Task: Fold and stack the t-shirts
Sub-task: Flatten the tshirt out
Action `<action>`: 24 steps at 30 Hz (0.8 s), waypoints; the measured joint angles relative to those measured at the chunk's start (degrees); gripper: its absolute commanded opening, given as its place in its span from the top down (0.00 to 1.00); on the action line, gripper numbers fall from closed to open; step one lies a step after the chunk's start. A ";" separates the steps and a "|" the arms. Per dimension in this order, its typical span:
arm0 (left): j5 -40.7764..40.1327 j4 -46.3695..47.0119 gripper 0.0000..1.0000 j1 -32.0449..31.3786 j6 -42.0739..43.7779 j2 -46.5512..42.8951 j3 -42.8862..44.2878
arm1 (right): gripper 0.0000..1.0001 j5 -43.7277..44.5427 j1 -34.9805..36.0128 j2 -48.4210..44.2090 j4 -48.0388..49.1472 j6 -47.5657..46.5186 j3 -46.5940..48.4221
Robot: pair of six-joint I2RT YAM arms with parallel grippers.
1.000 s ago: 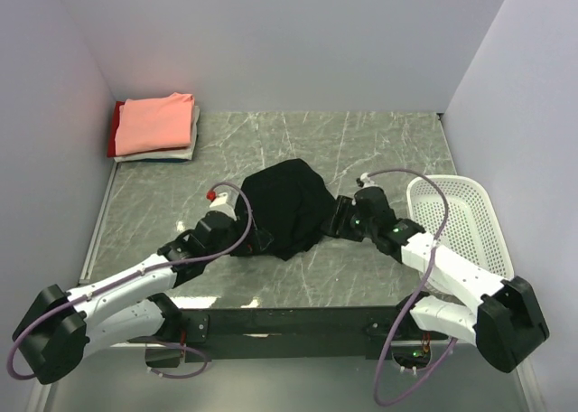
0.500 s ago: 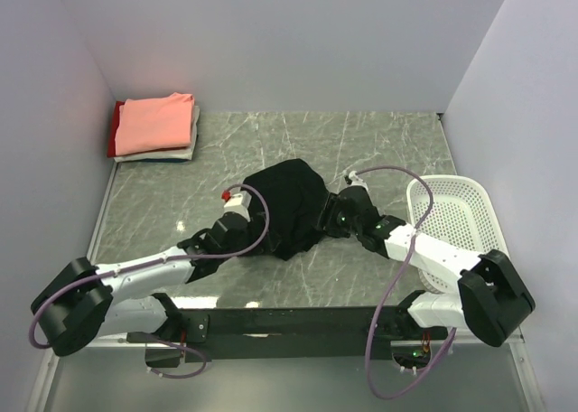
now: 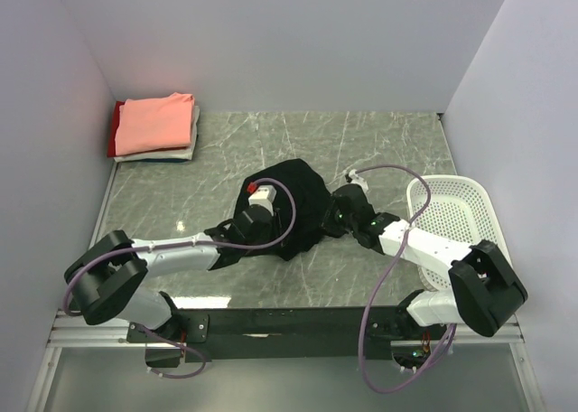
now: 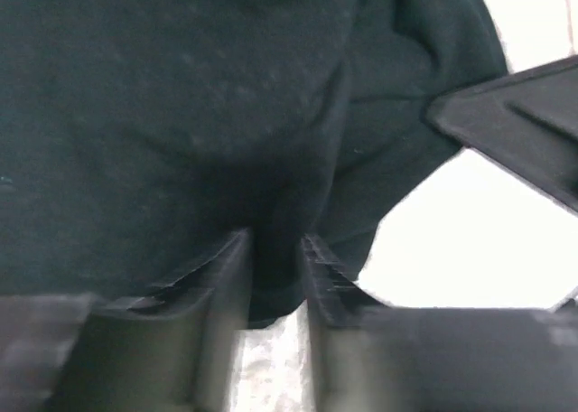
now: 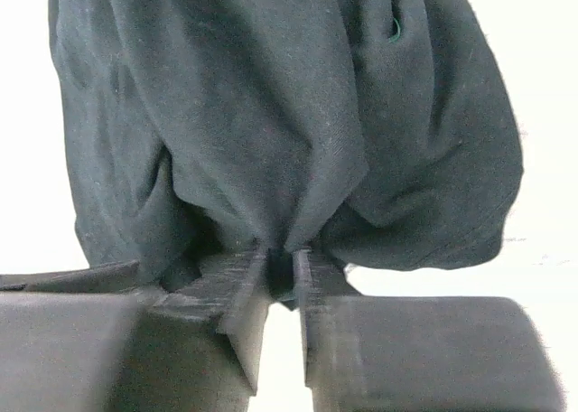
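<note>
A crumpled black t-shirt (image 3: 293,200) lies bunched at the middle of the table. My left gripper (image 3: 264,215) presses in from its left side and is shut on a fold of the black cloth (image 4: 271,240). From the right, my right gripper (image 3: 327,215) is shut on a pinched gather of the same shirt (image 5: 280,249). A folded stack sits at the far left corner, with the salmon-pink t-shirt (image 3: 155,123) on top, white (image 3: 193,132) beneath it and a red edge (image 3: 114,132) showing.
A white mesh basket (image 3: 456,218) stands at the right edge of the table, close to my right arm. Grey walls close in the table on the left, back and right. Marbled green tabletop (image 3: 361,145) lies bare behind the shirt.
Both grippers have pushed inward into the black t-shirt and closed on its cloth; the left one moved right and forward, the right one slightly left.
</note>
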 measured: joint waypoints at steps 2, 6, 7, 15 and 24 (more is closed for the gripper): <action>-1.51 -1.33 0.98 -0.13 0.24 0.35 0.90 | 0.98 0.48 0.00 0.04 -0.31 0.26 0.63; -7.21 -6.45 0.99 -0.13 0.48 -1.99 1.51 | 1.00 3.17 0.00 -0.66 -3.54 -0.37 3.80; -8.59 -8.26 0.99 -0.13 0.46 -3.39 1.51 | 1.00 4.00 -0.02 -1.51 -4.87 -0.57 4.57; -19.80 -20.33 0.99 2.97 -0.15 -27.06 3.08 | 1.00 8.59 -2.08 -17.00 -15.58 -3.98 11.30; -18.69 -22.88 0.99 7.50 1.36 -36.17 14.27 | 1.00 2.78 -3.56 -24.52 -22.01 -7.63 23.85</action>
